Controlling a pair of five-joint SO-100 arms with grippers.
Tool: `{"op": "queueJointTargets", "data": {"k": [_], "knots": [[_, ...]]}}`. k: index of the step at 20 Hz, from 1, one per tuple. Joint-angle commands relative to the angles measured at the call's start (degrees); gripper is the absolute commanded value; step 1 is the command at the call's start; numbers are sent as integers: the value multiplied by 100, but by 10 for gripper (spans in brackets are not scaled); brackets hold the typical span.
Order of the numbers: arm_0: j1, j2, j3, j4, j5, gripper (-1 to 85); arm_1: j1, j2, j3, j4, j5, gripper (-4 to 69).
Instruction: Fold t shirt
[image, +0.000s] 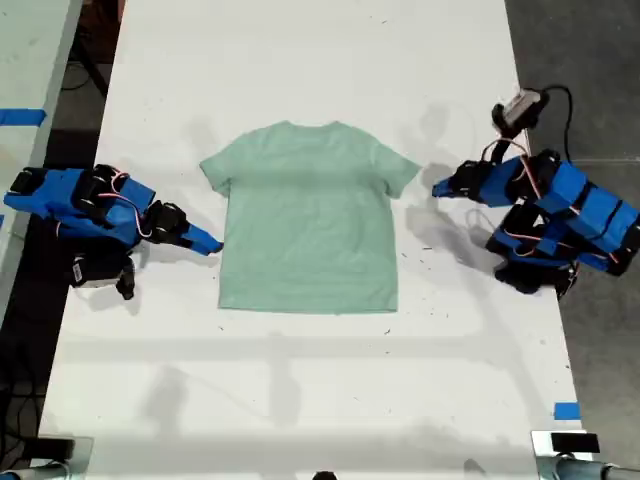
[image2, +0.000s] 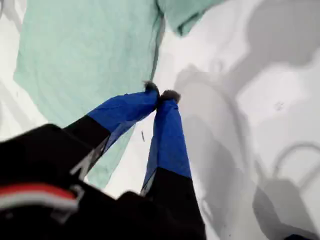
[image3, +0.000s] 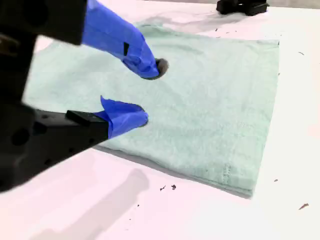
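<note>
— How do my arms sit?
— Both low on the white table (image: 300, 60), either side of the t shirt (image: 308, 215), which lies flat at the centre.
— And the jaws?
— My first gripper (image2: 161, 93) has its tips together beside a sleeve, empty. My second gripper (image3: 147, 95) is parted, empty, at the shirt's side edge.

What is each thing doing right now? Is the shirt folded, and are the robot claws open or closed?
t shirt: not folded, spread flat on the white table, both sleeves out.
my first gripper: jaws shut with tips together, holding nothing, over bare table beside a sleeve.
my second gripper: jaws open, at the shirt's side edge, gripping nothing.
</note>
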Motion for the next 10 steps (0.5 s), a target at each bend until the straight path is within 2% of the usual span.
{"op": "queueJointTargets", "data": {"k": [1, 3, 5, 10], "knots": [[44, 44, 35, 18, 26, 115, 1002, -2276, -1485, -686, -853, 107], [44, 44, 35, 18, 26, 115, 1415, -3445, -2074, -984, -1125, 169], [44, 44, 35, 18, 26, 115, 1591, -4386, -2259, -1450, -1134, 195], [44, 44, 35, 18, 26, 115, 1468, -5985, -2127, -2936, -1072, 205]]}}
